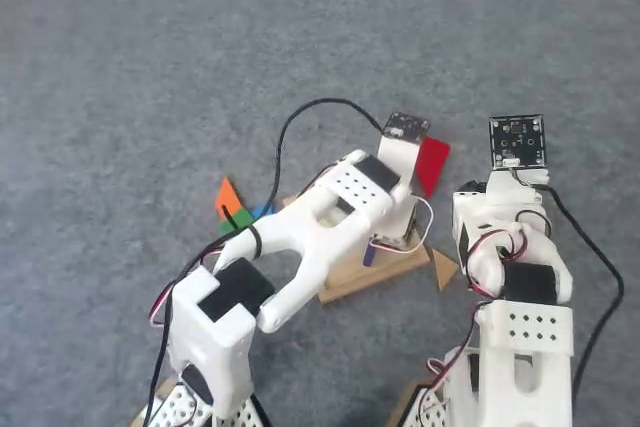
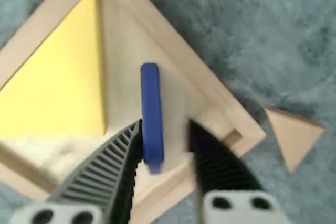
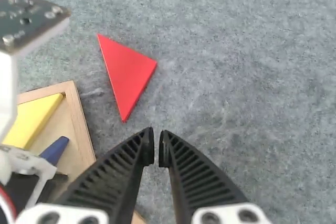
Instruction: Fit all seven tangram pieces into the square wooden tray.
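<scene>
L gripper [image 2: 164, 125] open; blue piece [image 2: 150, 103] stands on edge between jaws, touching one finger only, inside tray [image 2: 173, 40] beside seated yellow triangle [image 2: 58, 77]. Prob needs tipping flat. R gripper [image 3: 156, 139] closed, empty, over tabletop near red triangle [image 3: 126, 72], far-right of tray. Likely next pick.

Colours I log from my station: tray [image 2: 178, 56], pale bare wood; large triangle [image 2: 58, 82], yellow; narrow piece [image 2: 150, 108], blue; loose triangle [image 3: 126, 74], red; small triangle [image 2: 294, 132], unpainted wood; orange piece [image 1: 227, 193]; green piece [image 1: 241, 218]; table cover [image 1: 120, 97], mottled grey; arms [image 1: 300, 237], white, with black cables.
</scene>
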Robot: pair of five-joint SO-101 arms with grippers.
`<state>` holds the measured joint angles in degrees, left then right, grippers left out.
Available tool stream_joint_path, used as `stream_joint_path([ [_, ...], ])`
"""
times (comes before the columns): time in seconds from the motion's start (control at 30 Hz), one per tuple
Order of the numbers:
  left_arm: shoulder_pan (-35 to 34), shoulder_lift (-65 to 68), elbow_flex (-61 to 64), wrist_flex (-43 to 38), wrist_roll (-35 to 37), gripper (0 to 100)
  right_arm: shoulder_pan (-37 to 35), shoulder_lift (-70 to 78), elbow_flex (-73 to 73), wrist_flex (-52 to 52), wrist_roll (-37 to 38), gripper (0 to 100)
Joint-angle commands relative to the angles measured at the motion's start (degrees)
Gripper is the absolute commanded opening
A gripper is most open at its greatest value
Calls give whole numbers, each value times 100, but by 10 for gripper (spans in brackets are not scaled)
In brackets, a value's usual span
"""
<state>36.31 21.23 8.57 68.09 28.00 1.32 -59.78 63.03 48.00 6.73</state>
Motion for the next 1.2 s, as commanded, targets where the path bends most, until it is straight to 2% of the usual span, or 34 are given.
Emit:
stream_joint_path([
  [0.0, 18, -44, -734, 818, 44, 302, 75, -189, -70, -127, -26, 38],
  [0.23, 62, -53, -980, 1169, 35, 260, 84, -189, -70, -127, -18, 38],
  [0.47, 633, -53, -884, 1319, 62, 242, 110, -189, -79, -127, -18, 38],
  [0.77, 281, -334, -866, 1248, 53, 242, 365, -189, -88, -242, -62, 38],
  [0.87, -158, -1081, -734, 1442, 18, 242, 356, -189, -79, -242, -62, 38],
  [1.0, -1134, -2576, -84, 1433, -440, 242, 286, -163, -70, -242, -18, 38],
  [1.07, -1802, -3341, 391, 1266, -765, 242, 22, -136, -62, -207, 18, 38],
  [1.17, -2840, -4255, 1209, 730, -1345, 242, -558, -127, 88, -154, 448, 38],
])
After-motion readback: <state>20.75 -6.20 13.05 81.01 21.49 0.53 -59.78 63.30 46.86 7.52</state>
